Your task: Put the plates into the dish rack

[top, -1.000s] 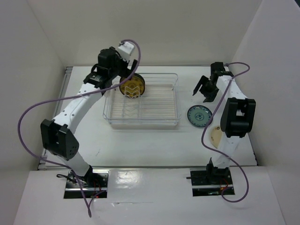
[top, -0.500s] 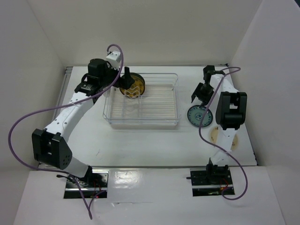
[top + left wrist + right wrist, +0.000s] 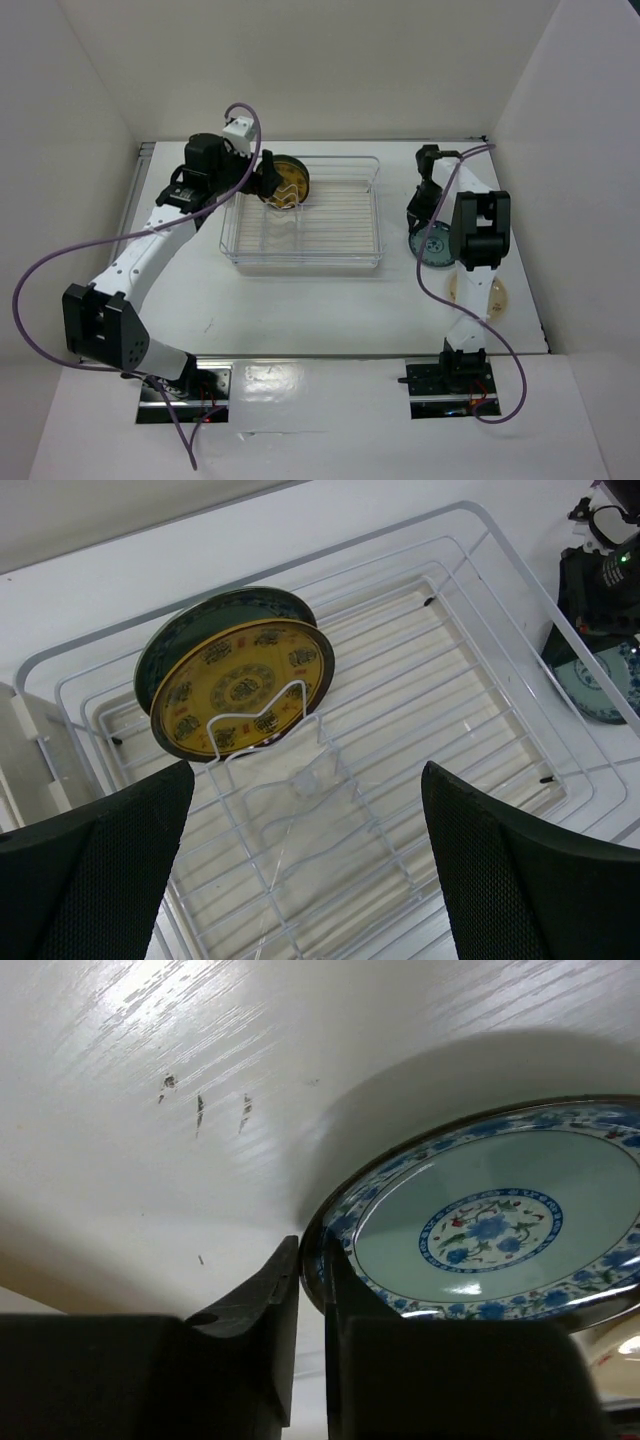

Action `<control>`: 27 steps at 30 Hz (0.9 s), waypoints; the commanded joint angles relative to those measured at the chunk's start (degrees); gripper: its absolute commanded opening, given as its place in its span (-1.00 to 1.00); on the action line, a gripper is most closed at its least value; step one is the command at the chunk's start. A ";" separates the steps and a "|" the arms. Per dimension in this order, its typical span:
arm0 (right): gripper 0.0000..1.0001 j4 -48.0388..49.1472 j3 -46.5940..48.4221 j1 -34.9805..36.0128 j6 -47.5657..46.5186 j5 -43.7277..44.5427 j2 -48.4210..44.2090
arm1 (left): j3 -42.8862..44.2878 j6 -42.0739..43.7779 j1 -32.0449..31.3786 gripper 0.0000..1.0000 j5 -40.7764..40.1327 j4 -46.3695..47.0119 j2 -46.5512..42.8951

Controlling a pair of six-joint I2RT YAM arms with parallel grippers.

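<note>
Plates were found in three places. An amber-yellow plate [image 3: 240, 685] was stood on edge in the white wire holder [image 3: 262, 723] at the upper-left corner of the dish rack [image 3: 378, 205]. A dark green plate [image 3: 195, 630] was set upright just behind it; contact between the two could not be confirmed. A teal plate [image 3: 490, 1225] with a blue floral rim was located on the table [image 3: 300, 310], right of the rack and apart from it. A cream plate [image 3: 497, 296] was seen lower right of centre in the top view, partly hidden by the right arm. The left gripper [image 3: 310, 870] was held above the rack's upper-left end, just beside the upright plates. Its fingers [image 3: 95, 865] were spread wide, with nothing held between them and only rack wires seen below. The right gripper [image 3: 312, 1260] was brought down at the teal plate's left edge in the wrist view. Its fingers [image 3: 255, 1305] were clamped on the plate's rim, one on each side. Whether the rim was raised off the table could not be told. The rest of the rack insert was seen unoccupied.
</note>
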 commanded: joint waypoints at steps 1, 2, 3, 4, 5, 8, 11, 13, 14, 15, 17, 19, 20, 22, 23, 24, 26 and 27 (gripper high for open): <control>-0.75 -2.70 1.78 0.91 1.54 3.61 1.71 | -1.22 1.21 -0.03 1.00 -1.04 1.92 -2.84; -1.00 -3.31 1.78 0.92 2.07 3.62 2.24 | -1.22 1.22 -0.03 1.00 -1.56 1.92 -2.85; -1.00 -3.92 2.30 0.92 2.07 4.32 2.24 | -1.22 1.22 -0.03 1.00 -1.56 1.92 -3.46; -1.00 -3.93 2.82 0.92 2.07 5.11 2.24 | -1.22 1.22 -0.03 1.00 -1.56 1.92 -3.46; -1.00 -4.54 3.35 0.92 2.07 5.73 1.55 | -1.22 1.74 -0.03 1.00 -0.87 1.92 -3.46; -1.00 -5.86 7.39 1.45 2.07 6.96 -1.52 | -1.22 1.05 -0.03 1.00 2.56 2.62 -3.46; -1.00 -5.87 11.77 2.06 1.54 6.35 -6.69 | -1.22 -0.71 -0.03 1.00 6.51 3.41 -3.46; -1.00 -3.68 13.11 3.45 1.54 5.73 -10.13 | -1.22 -1.41 -0.03 1.00 7.92 5.07 -3.46; -1.00 -2.54 13.72 4.08 2.07 5.73 -11.98 | -1.22 -1.94 -0.03 1.00 8.80 5.08 -2.94; -1.00 -0.18 13.73 4.69 2.77 5.73 -15.56 | -0.61 -2.73 -0.03 1.00 9.50 5.78 -2.93; -1.00 2.39 13.73 6.71 3.48 6.52 -18.75 | -0.61 -4.05 -0.03 1.00 14.13 7.45 -2.41; -1.00 4.58 14.26 7.50 5.32 7.14 -22.09 | -0.61 -4.58 -0.03 1.00 19.85 10.08 -2.41; -1.00 4.59 15.04 8.03 7.15 7.14 -22.97 | -1.13 -6.06 -0.03 1.00 24.41 13.83 -1.88; -1.00 7.65 15.57 9.61 8.65 8.18 -25.69 | -2.88 -9.31 -2.21 1.00 26.73 18.77 -1.27; -1.00 8.98 15.05 10.23 10.06 8.19 -26.66 | -2.89 -9.85 -2.92 1.00 28.48 23.93 -0.13; -1.00 10.03 15.05 10.76 11.29 9.15 -28.68 | -2.89 -9.86 -4.67 1.00 28.49 25.63 0.66; -1.00 13.81 12.86 12.52 14.62 10.30 -30.88 | -0.88 -7.94 -7.40 1.00 22.05 25.83 3.12; -1.00 15.48 11.89 13.04 15.42 10.30 -32.02 | 0.52 -6.45 -8.98 1.00 18.86 23.39 3.91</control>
